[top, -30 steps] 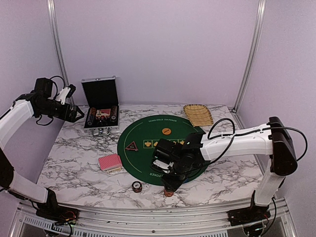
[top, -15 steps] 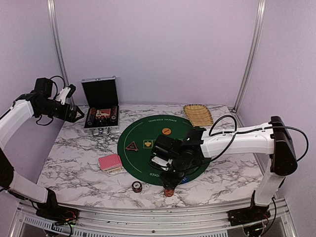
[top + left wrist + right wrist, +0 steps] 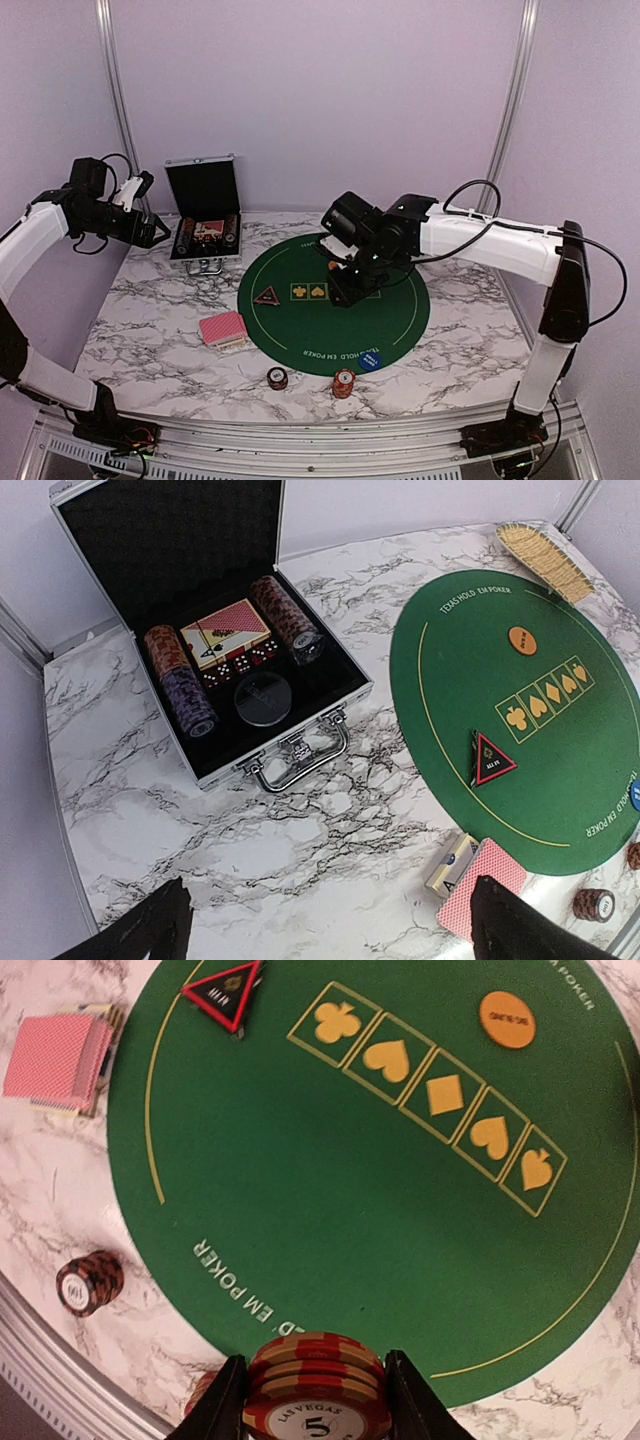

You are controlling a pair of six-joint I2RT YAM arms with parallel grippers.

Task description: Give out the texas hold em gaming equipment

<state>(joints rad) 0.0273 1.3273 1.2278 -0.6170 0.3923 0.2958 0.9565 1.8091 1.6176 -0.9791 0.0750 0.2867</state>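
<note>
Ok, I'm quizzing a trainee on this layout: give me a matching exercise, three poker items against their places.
1. red-backed deck of playing cards
2. black triangular marker, red-edged
3. stack of red-striped round poker chips

A. held in the right gripper
B. on the round green mat
C. on the white marble table, off the mat

Pairs: 1-C, 2-B, 3-A
</note>
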